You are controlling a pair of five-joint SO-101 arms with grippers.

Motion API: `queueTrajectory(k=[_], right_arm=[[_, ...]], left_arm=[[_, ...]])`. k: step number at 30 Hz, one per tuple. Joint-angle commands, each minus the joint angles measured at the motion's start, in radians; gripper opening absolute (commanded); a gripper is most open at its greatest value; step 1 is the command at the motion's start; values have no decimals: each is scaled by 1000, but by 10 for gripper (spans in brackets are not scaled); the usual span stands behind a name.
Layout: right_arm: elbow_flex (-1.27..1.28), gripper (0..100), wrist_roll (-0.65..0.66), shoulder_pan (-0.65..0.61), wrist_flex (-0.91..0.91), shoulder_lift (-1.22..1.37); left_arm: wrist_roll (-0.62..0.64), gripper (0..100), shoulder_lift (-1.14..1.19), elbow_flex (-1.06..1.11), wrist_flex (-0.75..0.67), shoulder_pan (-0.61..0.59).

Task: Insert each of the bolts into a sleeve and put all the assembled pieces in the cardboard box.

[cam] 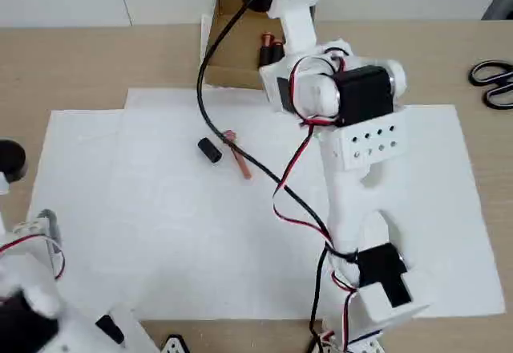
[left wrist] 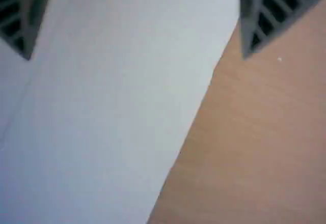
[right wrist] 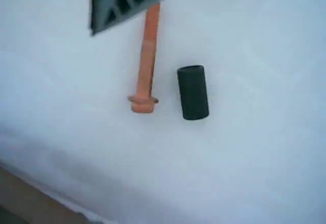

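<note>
Right gripper (right wrist: pixel 133 0) over bolt (right wrist: pixel 146 56) tip.

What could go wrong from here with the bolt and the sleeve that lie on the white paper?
1. In the high view the black cable passes over the bolt. If the right arm moves, the cable might hide more of the bolt.
2. The sleeve lies on its side, close beside the bolt but apart from it. A grip on one could knock the other, and the round sleeve may roll.
</note>
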Motion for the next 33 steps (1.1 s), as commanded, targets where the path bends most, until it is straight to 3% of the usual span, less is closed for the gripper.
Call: queueTrajectory(k=[1, 8, 12, 20, 33], right_arm=[[29, 206, 0, 2, 10, -93], [247, 206, 0, -1, -21, -150], [364, 206, 26, -4, -79, -58], [371, 207, 77, -108, -116, 134], [373, 207, 78, -269, -357, 309]], left_arm=[[6, 248, -109, -64, 49, -2], [8, 249, -308, 10, 63, -2], [14, 249, -267, 22, 81, -2], [147, 249, -72, 15, 91, -2], [167, 249, -140, 15, 92, -2]])
